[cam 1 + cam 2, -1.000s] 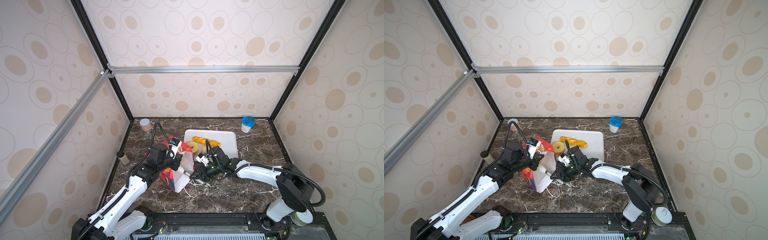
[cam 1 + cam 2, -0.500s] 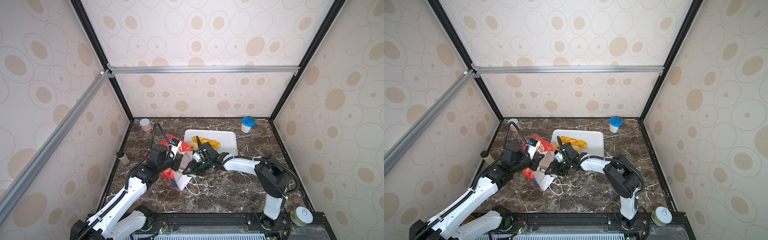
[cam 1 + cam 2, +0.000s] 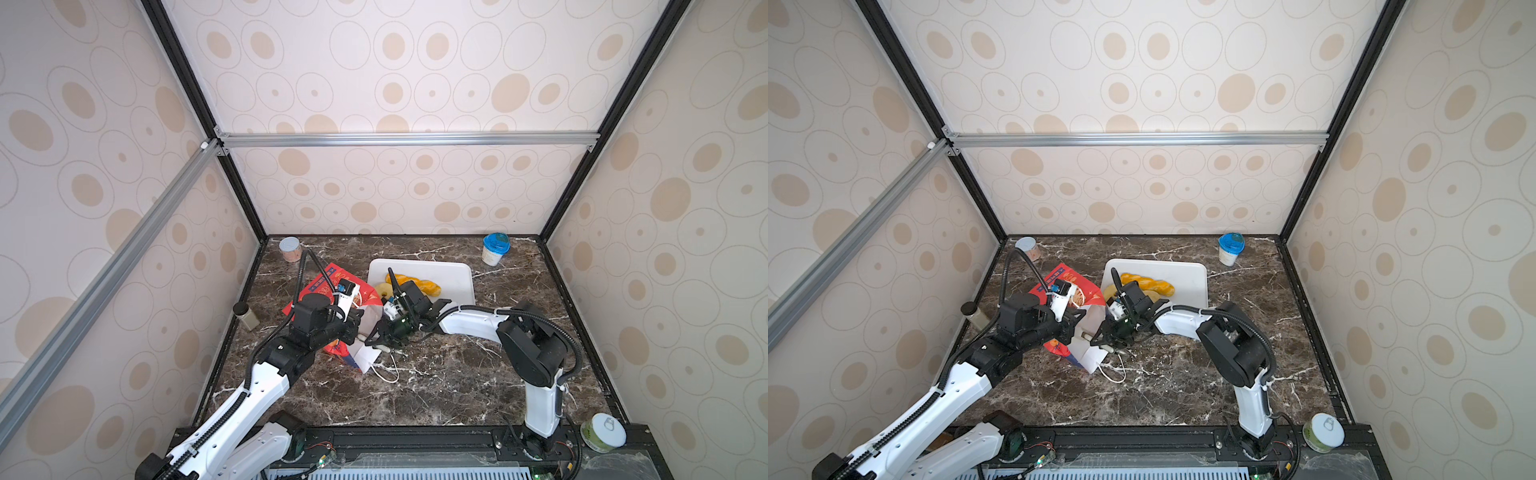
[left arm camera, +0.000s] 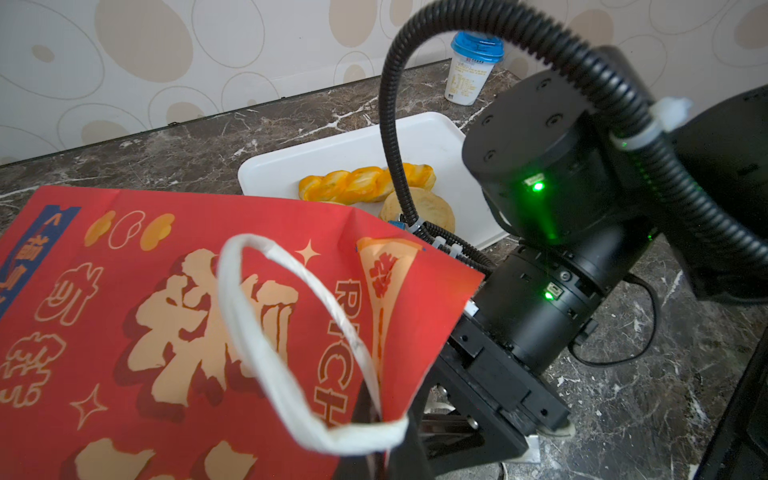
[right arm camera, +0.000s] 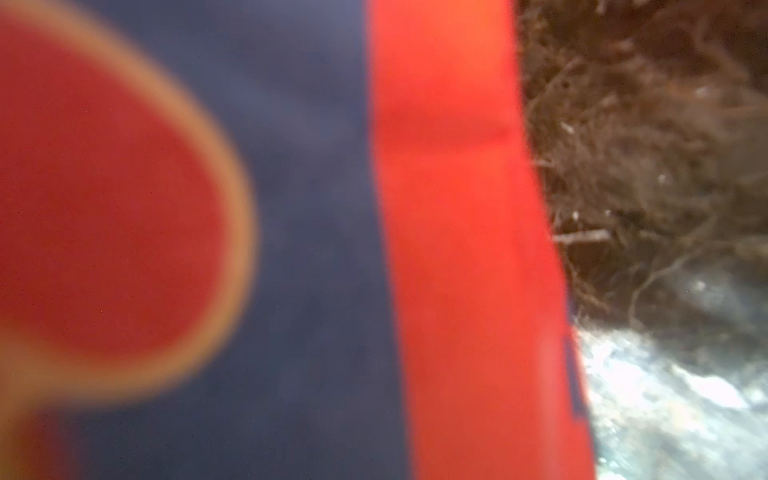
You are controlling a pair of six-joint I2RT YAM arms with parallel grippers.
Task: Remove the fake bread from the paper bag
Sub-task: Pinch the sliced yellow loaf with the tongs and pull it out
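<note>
The red paper bag (image 3: 332, 282) (image 3: 1067, 278) lies tilted on the marble, its white mouth turned toward the front right. My left gripper (image 3: 354, 327) (image 4: 380, 457) is shut on the bag's upper rim by a white string handle (image 4: 266, 332). My right gripper (image 3: 376, 338) (image 3: 1098, 343) reaches into the mouth, and its fingertips are hidden by paper. In the right wrist view blurred red and blue bag print (image 5: 457, 208) fills the left two-thirds, with marble on the right. Fake bread lies on the white tray (image 3: 453, 274): a twisted braid (image 3: 415, 283) (image 4: 365, 183) and a flat round bun (image 4: 432, 208).
A blue-lidded cup (image 3: 494, 249) stands at the back right and a pink can (image 3: 289, 248) at the back left. A small dark-capped bottle (image 3: 245, 316) is by the left wall. A green can (image 3: 602, 432) rests on the front rail. A loose handle loop (image 3: 386, 372) lies before the bag.
My right arm has folded in and its gripper has pushed left into the bag's mouth. The left gripper keeps its hold, and the bag has tipped toward the back left.
</note>
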